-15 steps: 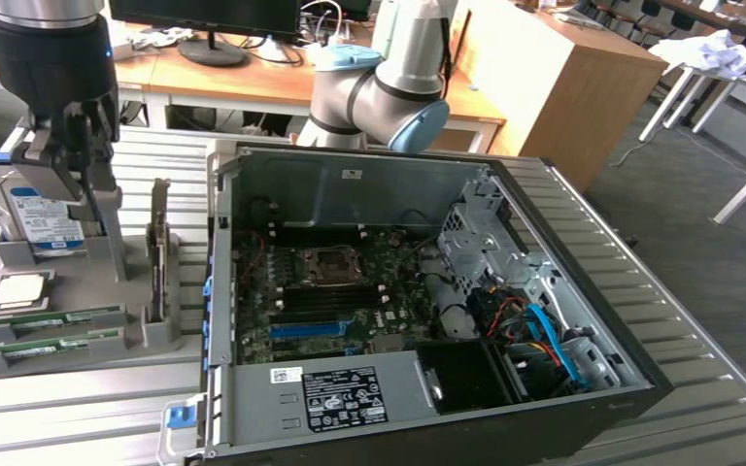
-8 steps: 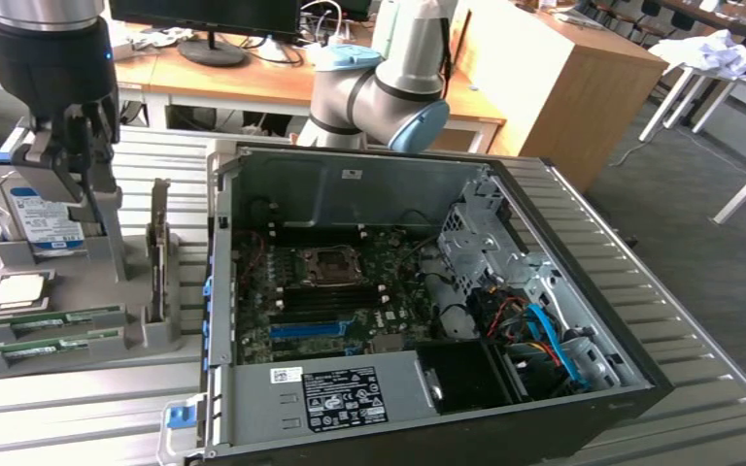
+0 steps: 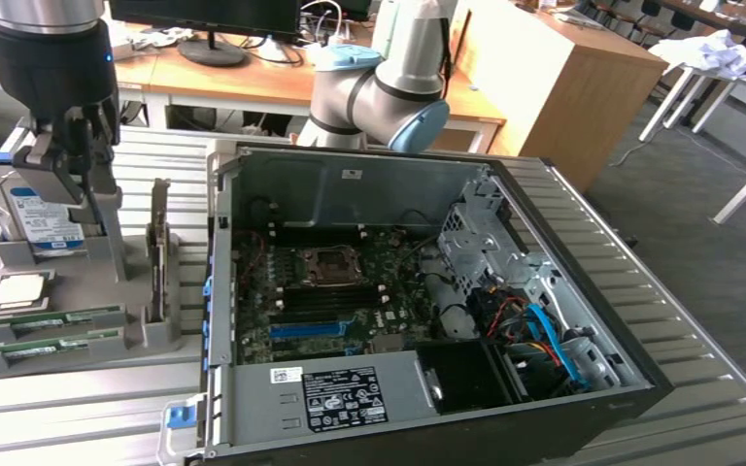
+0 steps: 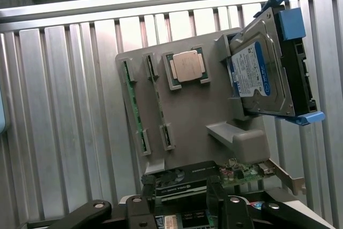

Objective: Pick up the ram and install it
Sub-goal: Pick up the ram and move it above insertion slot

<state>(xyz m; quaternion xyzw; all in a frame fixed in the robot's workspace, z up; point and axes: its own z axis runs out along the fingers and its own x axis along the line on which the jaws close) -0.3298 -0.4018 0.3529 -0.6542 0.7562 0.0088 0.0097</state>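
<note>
Hovering gripper [image 3: 69,167]: jaws are spread wide, nothing is held, above the grey tray [image 3: 152,335].
Ram [image 3: 59,319]: 2 green sticks are seated in tray slots, just beside the processor [image 3: 20,291].

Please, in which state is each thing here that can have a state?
claw: open, holding nothing.
ram sticks: both resting in slots of the tray.
processor: seated in tray recess.
hard drive: standing in its holder.
graphics card: standing on edge.
computer case: open, side panel off.
</note>
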